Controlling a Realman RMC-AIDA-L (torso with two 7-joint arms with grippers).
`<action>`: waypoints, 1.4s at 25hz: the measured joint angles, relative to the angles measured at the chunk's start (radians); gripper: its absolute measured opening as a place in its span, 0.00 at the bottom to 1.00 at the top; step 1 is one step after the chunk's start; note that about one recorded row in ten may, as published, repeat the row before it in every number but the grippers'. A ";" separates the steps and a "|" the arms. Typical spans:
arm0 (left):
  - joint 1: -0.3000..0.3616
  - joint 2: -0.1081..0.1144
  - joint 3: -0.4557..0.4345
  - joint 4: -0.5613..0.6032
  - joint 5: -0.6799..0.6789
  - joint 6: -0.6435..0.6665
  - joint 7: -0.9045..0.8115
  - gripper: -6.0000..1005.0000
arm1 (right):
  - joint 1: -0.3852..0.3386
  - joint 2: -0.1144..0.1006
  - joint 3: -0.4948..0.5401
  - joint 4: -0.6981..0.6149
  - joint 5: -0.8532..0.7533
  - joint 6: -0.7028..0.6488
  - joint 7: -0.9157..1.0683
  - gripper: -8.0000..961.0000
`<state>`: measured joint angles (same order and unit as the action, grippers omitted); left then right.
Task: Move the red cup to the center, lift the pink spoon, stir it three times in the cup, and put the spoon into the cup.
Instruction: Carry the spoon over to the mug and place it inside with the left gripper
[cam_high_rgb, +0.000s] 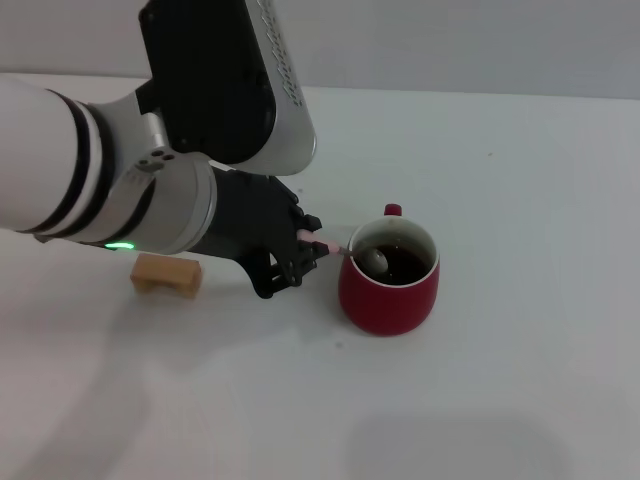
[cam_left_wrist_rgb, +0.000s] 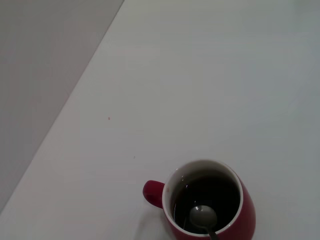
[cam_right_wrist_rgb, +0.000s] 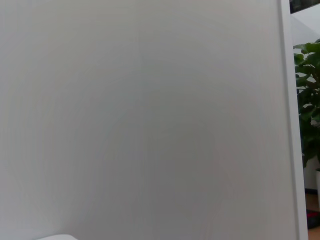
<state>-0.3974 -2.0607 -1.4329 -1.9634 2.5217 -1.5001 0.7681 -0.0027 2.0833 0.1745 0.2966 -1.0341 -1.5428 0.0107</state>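
Observation:
The red cup (cam_high_rgb: 390, 285) stands near the middle of the white table (cam_high_rgb: 520, 180), its small handle turned to the far side, dark liquid inside. The pink spoon (cam_high_rgb: 352, 251) leans over the cup's left rim, its grey bowl held above the liquid. Just left of the cup, my left gripper (cam_high_rgb: 308, 250) is shut on the spoon's pink handle end. In the left wrist view the cup (cam_left_wrist_rgb: 207, 202) is seen from above with the spoon bowl (cam_left_wrist_rgb: 202, 217) held above the liquid. The right gripper is out of view.
A tan wooden block (cam_high_rgb: 167, 273) lies on the table to the left of the cup, partly under my left arm. The right wrist view shows only a plain wall and a green plant (cam_right_wrist_rgb: 307, 100) at its edge.

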 joint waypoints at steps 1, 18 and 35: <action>0.000 0.000 0.004 0.011 0.002 0.012 0.001 0.17 | -0.001 0.000 0.000 0.000 -0.001 0.000 0.000 0.01; -0.062 -0.001 0.048 0.162 0.046 0.107 0.002 0.17 | -0.008 -0.002 -0.003 0.004 -0.003 -0.012 0.000 0.01; -0.075 -0.006 0.147 0.197 0.037 0.203 -0.002 0.17 | -0.008 -0.002 -0.035 0.004 -0.004 -0.016 0.006 0.01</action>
<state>-0.4721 -2.0663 -1.2861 -1.7664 2.5584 -1.2975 0.7657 -0.0108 2.0815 0.1396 0.3007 -1.0386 -1.5586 0.0170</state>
